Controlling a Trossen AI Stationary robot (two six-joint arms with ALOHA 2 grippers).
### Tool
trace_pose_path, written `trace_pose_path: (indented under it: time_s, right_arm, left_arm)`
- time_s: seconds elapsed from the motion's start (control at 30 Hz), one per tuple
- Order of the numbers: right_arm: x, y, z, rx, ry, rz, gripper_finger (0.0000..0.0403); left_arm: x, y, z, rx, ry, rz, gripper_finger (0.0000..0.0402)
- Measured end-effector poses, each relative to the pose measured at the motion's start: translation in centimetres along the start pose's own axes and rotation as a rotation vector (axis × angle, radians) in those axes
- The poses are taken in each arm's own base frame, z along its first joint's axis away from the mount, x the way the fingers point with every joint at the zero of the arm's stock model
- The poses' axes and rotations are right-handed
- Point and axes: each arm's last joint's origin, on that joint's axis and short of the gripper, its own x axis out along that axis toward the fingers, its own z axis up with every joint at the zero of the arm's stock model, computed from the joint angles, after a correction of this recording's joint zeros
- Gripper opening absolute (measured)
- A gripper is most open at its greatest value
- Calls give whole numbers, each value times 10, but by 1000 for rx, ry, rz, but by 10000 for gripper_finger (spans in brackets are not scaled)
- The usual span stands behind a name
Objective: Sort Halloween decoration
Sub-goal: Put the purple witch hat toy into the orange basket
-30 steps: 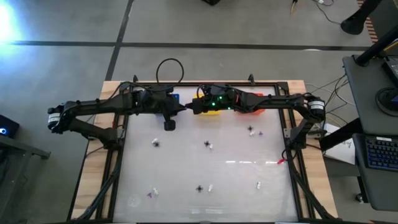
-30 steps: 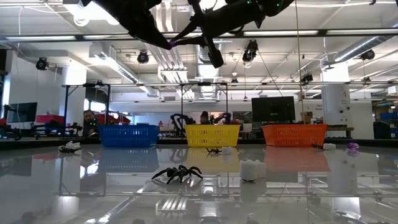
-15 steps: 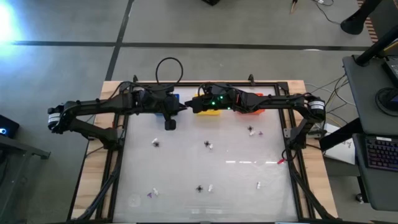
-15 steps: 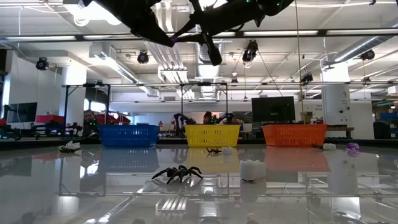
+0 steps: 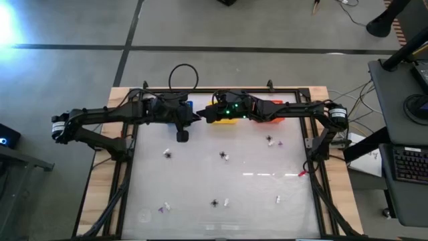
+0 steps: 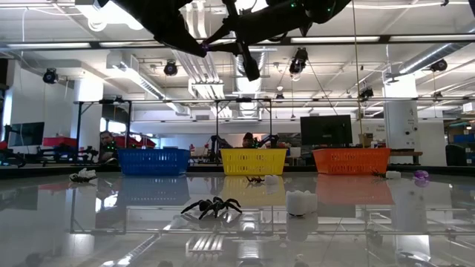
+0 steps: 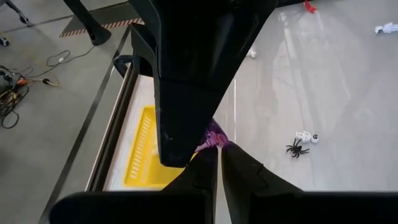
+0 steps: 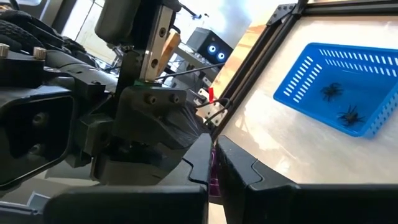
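Observation:
Both grippers meet tip to tip high above the table's far side, between the blue basket [image 5: 188, 106] and the yellow basket [image 5: 227, 121]. My left gripper [image 7: 218, 148] and my right gripper [image 8: 213, 163] are each shut on one small purple trinket [image 7: 215, 135], which also shows as a purple speck [image 6: 205, 47] in the low view. Other trinkets lie loose on the table: black spiders [image 5: 168, 154] [image 5: 215, 202], whitish pieces [image 5: 227, 201] [image 5: 277, 199] and a purple piece [image 5: 161, 209]. Two spiders lie in the blue basket [image 8: 348, 93]. My left gripper pinches the purple trinket's near edge [image 7: 217, 140] between its two fingertips, coming slanted downward from the table's left. The trinket is lifted clear of the table. My right gripper has the same trinket between its shut fingers, purple showing in the slit [image 8: 212, 169]. It comes level from the table's right.
Blue [image 6: 154, 161], yellow [image 6: 254, 161] and orange [image 6: 350, 160] baskets stand in a row along the far edge. A spider [image 6: 211, 207] and a whitish piece [image 6: 298, 202] lie mid-table. A black frame [image 5: 127, 174] borders the table. The near half holds only scattered trinkets.
Both grippers have stayed tip to tip on the purple trinket. The right gripper has edged slightly toward the table's left.

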Motion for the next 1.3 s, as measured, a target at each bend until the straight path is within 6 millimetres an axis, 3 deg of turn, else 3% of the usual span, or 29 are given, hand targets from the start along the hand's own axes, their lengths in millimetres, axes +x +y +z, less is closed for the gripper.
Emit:
trace_pose_path:
  time_s: [0.6,0.9,1.3]
  right_arm:
    - [-3,3,0,9,8,17,9]
    - [-9,7,1,7,19,9,9]
    - [-8,2,-14,13,93,-105,9]
  left_arm:
    - [-1,-1,-1,-30,7,-41,0]
    - [-19,0,1,-51,-19,-37,0]
    - [-21,-1,-4,-53,24,-58,0]
